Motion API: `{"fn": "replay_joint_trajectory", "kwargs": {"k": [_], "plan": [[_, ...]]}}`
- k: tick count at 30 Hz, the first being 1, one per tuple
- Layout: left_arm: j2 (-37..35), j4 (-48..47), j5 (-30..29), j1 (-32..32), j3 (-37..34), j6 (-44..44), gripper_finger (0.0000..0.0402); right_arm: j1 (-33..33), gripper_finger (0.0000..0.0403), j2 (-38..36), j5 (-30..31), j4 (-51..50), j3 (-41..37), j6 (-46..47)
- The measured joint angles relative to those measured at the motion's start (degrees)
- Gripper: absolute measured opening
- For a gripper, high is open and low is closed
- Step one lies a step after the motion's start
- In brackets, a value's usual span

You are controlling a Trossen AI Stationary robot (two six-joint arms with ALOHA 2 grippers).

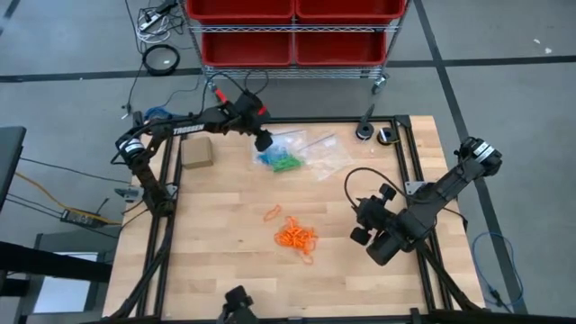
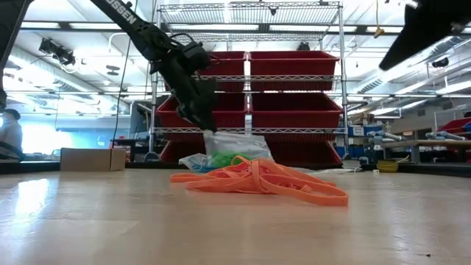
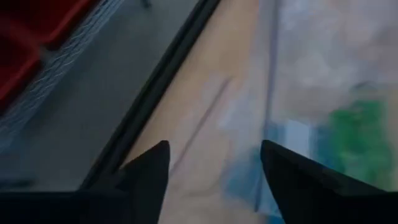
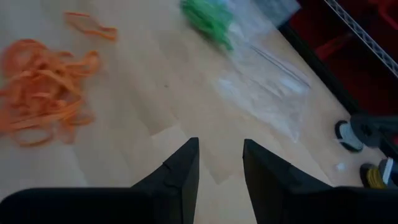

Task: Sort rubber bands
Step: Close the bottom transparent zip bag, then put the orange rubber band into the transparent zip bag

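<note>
High view: orange rubber bands (image 1: 297,237) heaped mid-counter, green ones (image 1: 284,163) in far clear bag (image 1: 301,153). Left claw (image 1: 263,141) open, empty, over bag. Right claw (image 4: 219,163) part open, empty. Bands look light, floppy, tangly; pinch one loop's edge.

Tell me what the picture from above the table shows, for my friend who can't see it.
A wooden table holds a pile of orange rubber bands near its middle. The left gripper hangs open over a clear bag with green and blue bands at the far edge. The right gripper waits to the side, and a small cardboard box sits at far left.
</note>
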Motion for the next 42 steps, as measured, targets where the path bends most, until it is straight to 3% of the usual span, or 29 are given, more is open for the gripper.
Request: {"fn": "replay_joint_trajectory", "kwargs": {"k": [4,9,15,17,22,27,30,34,42], "plan": [[-0.31,-2.14,-6.83,0.13,0.00,2.29,0.0285,-1.01,0.0110,0.02,2.78,2.52,-3.07,3.19],[-3.12,-1.60,-7.50,-0.34,0.00,2.05,0.0283,-3.49,0.0111,0.02,8.53,6.97,-6.76,5.33],[-11.85,1.28,-10.85,-3.51,0.01,2.34,0.0274,-8.54,0.0112,0.03,9.70,11.98,-11.95,4.36],[-15.43,1.44,-9.08,-5.17,0.04,2.27,0.0272,-10.65,0.0112,0.02,9.98,14.52,-13.46,1.97],[-22.00,-1.66,2.90,-11.44,0.04,-4.30,0.0266,-17.59,0.0112,0.02,11.79,21.61,-16.39,-5.57],[-23.84,-3.22,3.91,-23.19,-3.51,-8.48,0.0260,-26.16,0.0109,0.02,8.28,36.90,-19.28,-20.00],[-23.71,1.57,0.31,-31.03,-8.97,-10.78,0.0255,-30.69,0.0104,0.02,4.35,50.59,-21.32,-32.04],[-23.71,16.34,-4.19,-39.23,-18.67,-15.31,0.0252,-36.63,0.0101,0.02,-1.28,63.52,-22.77,-43.44],[-23.63,49.40,-12.20,-49.62,-36.18,-23.44,0.0252,-48.71,0.0102,0.02,-14.46,70.27,-23.16,-50.02]]}}
